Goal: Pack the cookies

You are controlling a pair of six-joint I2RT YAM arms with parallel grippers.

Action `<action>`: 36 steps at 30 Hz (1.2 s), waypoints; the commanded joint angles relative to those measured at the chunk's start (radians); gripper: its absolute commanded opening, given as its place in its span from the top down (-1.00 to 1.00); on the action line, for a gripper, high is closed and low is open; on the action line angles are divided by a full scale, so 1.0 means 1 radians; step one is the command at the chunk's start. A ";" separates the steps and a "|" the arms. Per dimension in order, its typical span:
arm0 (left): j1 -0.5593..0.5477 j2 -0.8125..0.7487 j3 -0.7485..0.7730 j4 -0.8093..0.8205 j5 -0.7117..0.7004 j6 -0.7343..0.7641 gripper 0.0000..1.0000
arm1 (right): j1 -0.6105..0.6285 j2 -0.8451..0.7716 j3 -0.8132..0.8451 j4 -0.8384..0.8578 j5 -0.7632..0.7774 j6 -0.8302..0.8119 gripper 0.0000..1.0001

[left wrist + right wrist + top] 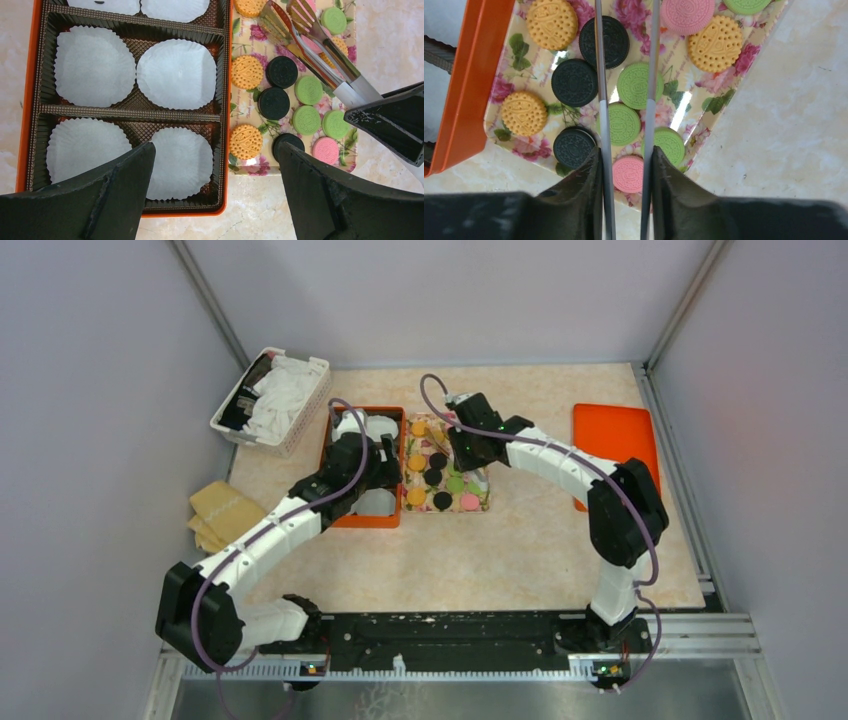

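My right pincer (pixel 624 156) is squeezed narrow on a pair of metal tongs (pixel 600 75) — their two arms reach out over the floral tray (pixel 706 105), where the cookies (pixel 636 85) lie flat in orange, black, green and pink. My left pincer (pixel 215 150) gapes wide, holding nothing, above the orange box (pixel 26 100) just left of that tray — white paper cups (pixel 175 72) line its compartments.

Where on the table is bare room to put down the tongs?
Widest: the bare table on the near side of the orange box and floral tray. Also free between that tray and the orange lid, partly under the right arm. Crowded: box and tray side by side, left gripper and right gripper, holding tongs, above them.
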 commanded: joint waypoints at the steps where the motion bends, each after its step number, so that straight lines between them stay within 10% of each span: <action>1: 0.004 -0.027 0.005 0.014 -0.026 0.004 -0.97 | 0.017 -0.001 0.065 -0.040 0.083 0.006 0.83; 13: 0.024 -0.025 0.106 -0.056 -0.118 -0.036 -0.95 | 0.068 -0.115 0.127 -0.025 0.140 -0.003 1.00; 22: 0.249 -0.038 0.080 -0.042 0.129 -0.139 -0.89 | 0.084 -0.095 0.234 0.000 0.101 0.008 1.00; 36: 0.349 -0.157 0.056 -0.115 0.037 -0.190 -0.90 | 0.183 0.298 0.676 -0.077 -0.018 -0.030 1.00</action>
